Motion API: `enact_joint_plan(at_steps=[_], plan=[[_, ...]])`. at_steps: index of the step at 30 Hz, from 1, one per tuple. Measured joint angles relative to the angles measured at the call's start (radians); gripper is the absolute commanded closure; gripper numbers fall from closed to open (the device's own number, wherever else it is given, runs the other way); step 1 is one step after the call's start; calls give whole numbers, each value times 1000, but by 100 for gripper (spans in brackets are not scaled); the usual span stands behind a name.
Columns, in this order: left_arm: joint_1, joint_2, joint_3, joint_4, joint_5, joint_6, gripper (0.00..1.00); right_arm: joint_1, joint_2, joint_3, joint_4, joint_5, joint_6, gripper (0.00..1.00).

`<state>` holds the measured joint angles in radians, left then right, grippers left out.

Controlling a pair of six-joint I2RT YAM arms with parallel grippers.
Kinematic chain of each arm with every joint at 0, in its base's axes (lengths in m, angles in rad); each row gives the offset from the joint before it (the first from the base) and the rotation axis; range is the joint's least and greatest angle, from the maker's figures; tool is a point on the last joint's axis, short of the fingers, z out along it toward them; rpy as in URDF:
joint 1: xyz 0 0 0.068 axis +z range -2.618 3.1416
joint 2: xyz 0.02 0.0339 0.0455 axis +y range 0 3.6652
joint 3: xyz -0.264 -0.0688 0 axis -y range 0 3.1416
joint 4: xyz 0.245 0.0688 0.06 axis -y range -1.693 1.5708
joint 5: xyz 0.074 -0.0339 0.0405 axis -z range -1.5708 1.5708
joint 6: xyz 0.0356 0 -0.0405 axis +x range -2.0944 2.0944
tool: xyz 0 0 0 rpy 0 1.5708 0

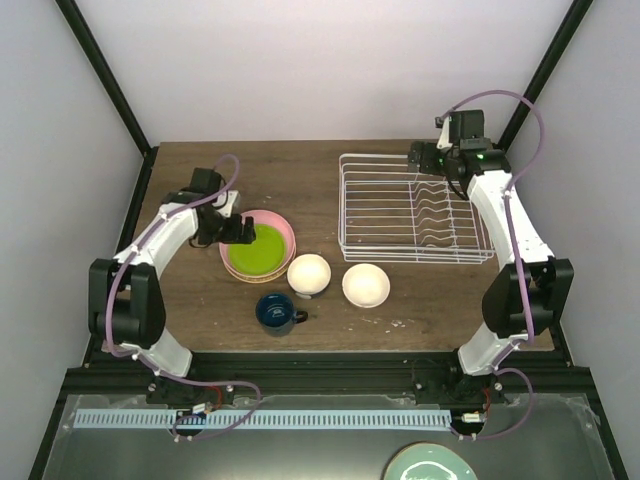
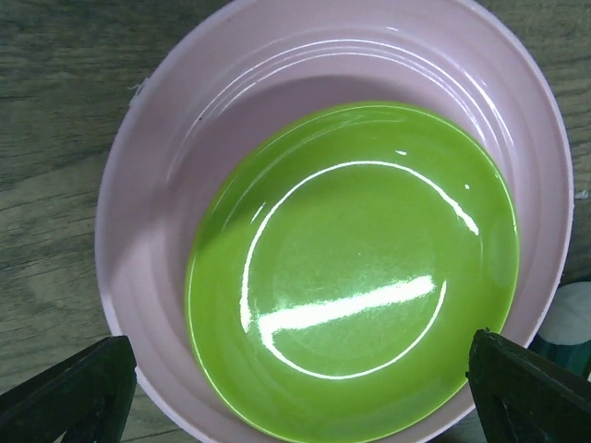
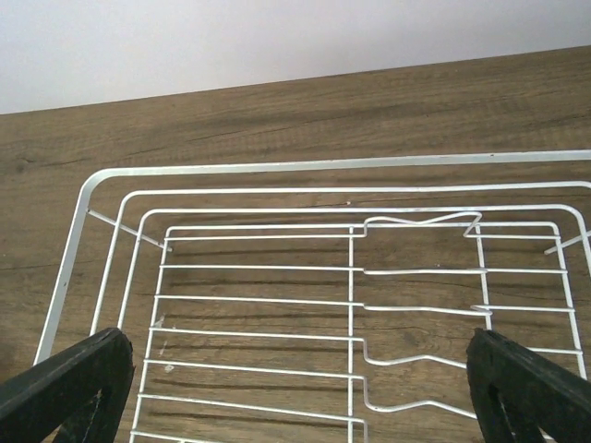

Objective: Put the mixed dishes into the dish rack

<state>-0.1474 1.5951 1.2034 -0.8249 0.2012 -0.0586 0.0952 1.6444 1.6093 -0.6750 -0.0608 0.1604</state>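
Left gripper [image 2: 300, 397], spread wide and empty, over lime green round plate [image 2: 351, 277] on pink plate [image 2: 185, 138]. Right gripper [image 3: 295, 392] likewise, over white wire dish rack [image 3: 351, 268].

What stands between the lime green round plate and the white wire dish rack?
Nothing visible: bare wooden table lies between the lime green round plate and white wire dish rack. The nearest cream bowl sits just nearside.
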Motion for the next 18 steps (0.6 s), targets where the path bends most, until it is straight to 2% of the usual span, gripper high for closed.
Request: enact_joint_plan(at_steps=[18], plan=[[0, 165, 10, 77, 5, 34, 0, 21, -3, -10, -31, 20, 15, 0]])
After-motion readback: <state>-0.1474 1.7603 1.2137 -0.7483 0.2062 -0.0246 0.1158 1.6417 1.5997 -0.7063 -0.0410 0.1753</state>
